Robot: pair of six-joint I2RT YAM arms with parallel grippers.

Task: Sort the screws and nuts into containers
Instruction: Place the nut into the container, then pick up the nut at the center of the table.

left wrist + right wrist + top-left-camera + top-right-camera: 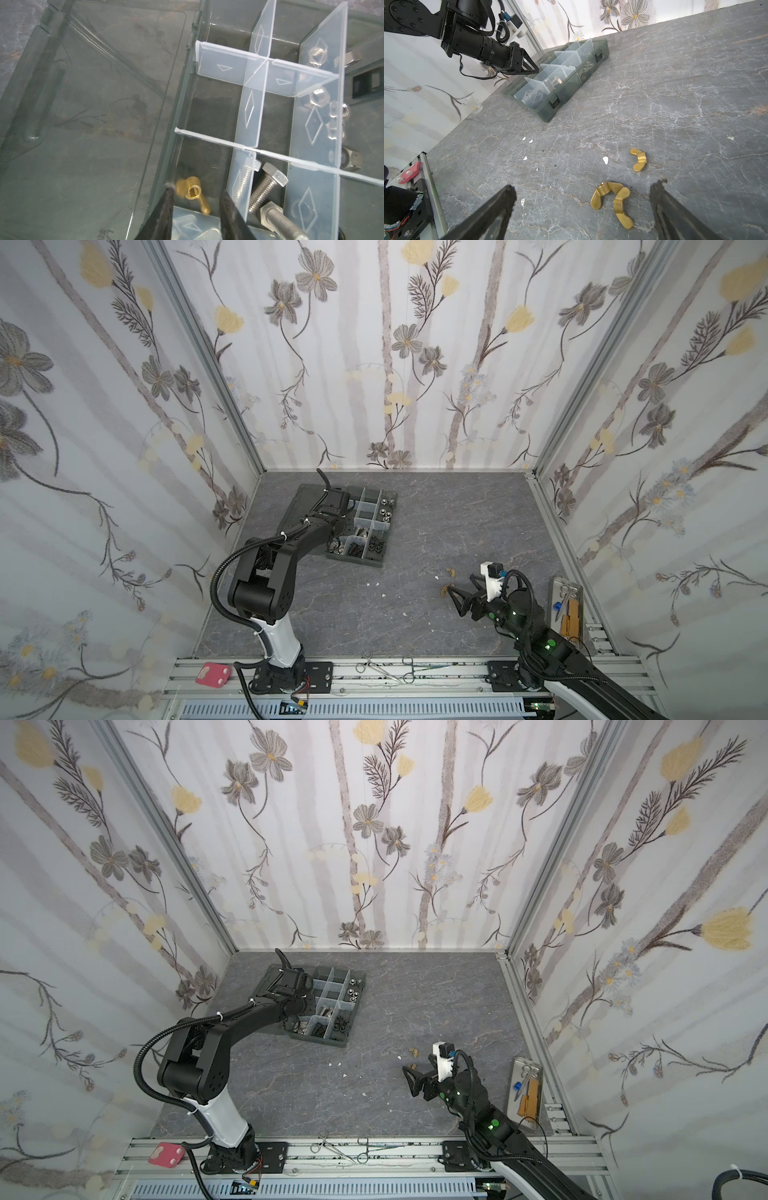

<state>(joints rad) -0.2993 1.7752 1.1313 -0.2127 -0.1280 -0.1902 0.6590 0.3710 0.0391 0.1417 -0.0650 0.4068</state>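
The left gripper (196,189) hangs over the dark grey organizer box (548,112), at the side where the lid (93,104) is hinged; this lid lies open and flat on the table (675,104). In the left wrist view its two black fingers stand a little apart, with a narrow gap, and a brass wing nut (192,192) is between them, inside the cell (207,128) next to the hinge wall. The nut is close to one fingertip and clearly apart from the second one, so it is not clamped. It looks blurred, and we cannot tell if it lies on the cell floor. Behind the pale divider (241,182), the neighbour cell holds silver bolts (268,187), and silver nuts (318,97) show through a farther divider. The right gripper (584,187) is well apart from the box and low over the table, its fingers spread wide and holding nothing. In the right wrist view, two brass wing nuts (610,199) lie touching each other on the table between these fingers, and a third wing nut (639,159) lies near them, a bit farther from the gripper.
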